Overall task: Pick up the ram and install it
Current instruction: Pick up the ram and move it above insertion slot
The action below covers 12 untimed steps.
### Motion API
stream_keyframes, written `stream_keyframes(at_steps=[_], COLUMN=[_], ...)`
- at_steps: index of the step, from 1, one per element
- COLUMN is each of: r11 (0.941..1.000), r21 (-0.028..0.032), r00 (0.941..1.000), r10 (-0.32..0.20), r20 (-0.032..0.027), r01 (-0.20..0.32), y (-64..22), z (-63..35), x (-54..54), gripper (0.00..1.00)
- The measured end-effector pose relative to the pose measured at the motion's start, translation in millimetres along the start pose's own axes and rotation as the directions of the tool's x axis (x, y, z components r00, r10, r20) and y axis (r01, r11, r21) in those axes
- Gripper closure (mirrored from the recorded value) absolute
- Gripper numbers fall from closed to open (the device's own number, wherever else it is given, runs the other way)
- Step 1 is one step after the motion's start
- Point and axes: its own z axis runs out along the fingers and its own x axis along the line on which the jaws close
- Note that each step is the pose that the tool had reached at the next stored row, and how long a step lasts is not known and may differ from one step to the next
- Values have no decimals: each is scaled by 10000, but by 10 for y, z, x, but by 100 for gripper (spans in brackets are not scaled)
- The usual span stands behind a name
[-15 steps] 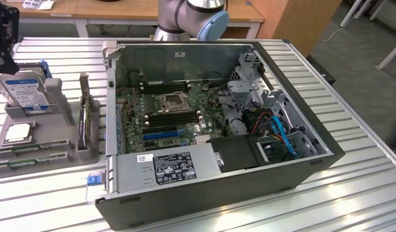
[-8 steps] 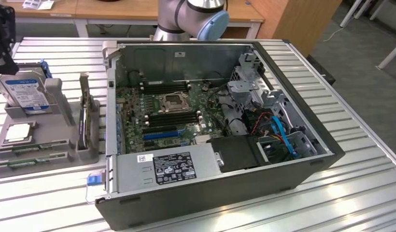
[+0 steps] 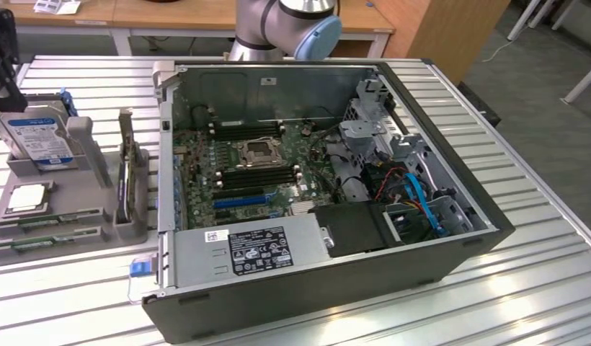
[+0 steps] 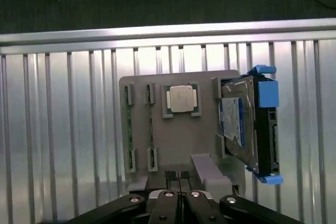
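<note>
Exterior view: a ribbed metal bench [image 3: 545,274] carries an open computer case [image 3: 305,295] at its middle, with wooden desks [image 3: 180,14] and grey floor [image 3: 545,65] behind. Near the bench's edge at the exterior view's left sits a grey holder [image 3: 79,198]. The ram [image 3: 55,219], two green sticks, rests in the holder's slots, the processor [image 3: 31,196] between it and the hard drive [image 3: 38,137]. The claw [image 4: 177,176], tips pressed together and empty, hangs above the holder, apart from the ram.
</note>
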Motion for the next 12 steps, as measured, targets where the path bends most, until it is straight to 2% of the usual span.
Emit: stream_keyframes(at_steps=[5, 12], r11=[9964, 9963], r21=[10, -15], r00=[9964, 9962], r10=[-851, -864], r20=[-57, -58], r01=[851, 864], y=[1, 1], z=[1, 1], x=[-1, -1], gripper=[89, 89])
